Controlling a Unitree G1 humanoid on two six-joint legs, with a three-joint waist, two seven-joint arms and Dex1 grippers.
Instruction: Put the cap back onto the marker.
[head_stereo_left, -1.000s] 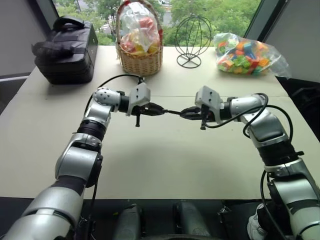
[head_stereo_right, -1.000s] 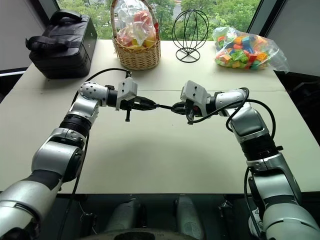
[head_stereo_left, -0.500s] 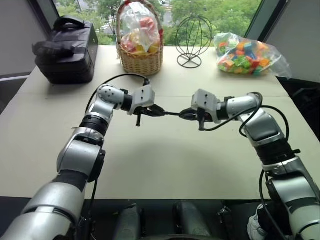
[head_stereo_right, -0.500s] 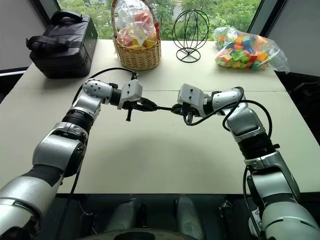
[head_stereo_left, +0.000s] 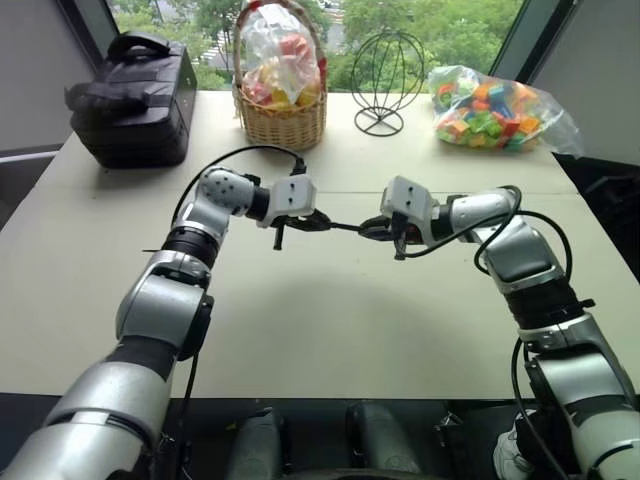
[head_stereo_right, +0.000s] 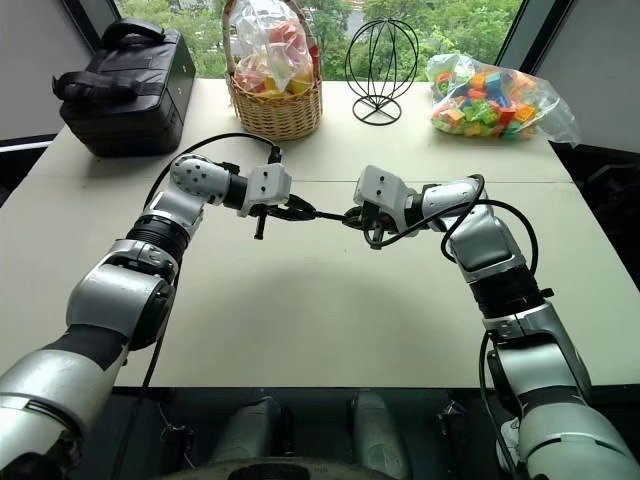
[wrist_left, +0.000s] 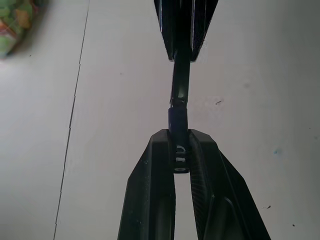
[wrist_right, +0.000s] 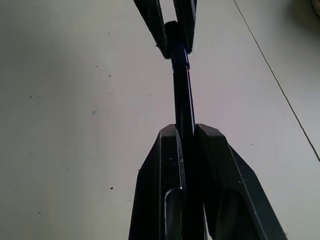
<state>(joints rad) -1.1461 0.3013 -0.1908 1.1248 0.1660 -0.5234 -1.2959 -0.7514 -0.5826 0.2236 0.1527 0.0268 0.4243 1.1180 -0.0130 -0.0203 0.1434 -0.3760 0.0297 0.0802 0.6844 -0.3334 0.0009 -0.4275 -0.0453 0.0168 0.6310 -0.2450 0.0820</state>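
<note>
Our left gripper (wrist_left: 181, 150) pinches the cap (wrist_left: 177, 116), seemingly started onto the marker (wrist_right: 183, 102) clamped by our right gripper (wrist_right: 187, 137) above the table's (head_stereo_left: 320, 330) middle; pressing home remains.

Left gripper (wrist_left: 180, 150) jaws pinching cap (wrist_left: 178, 120), seated on marker (wrist_left: 180, 75), pale table (wrist_left: 100, 100)

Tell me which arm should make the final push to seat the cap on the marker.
Probably the left. The left gripper is shut on the cap, already in line with the marker and at its tip. The right gripper is shut on the marker's body and can simply brace it.
</note>
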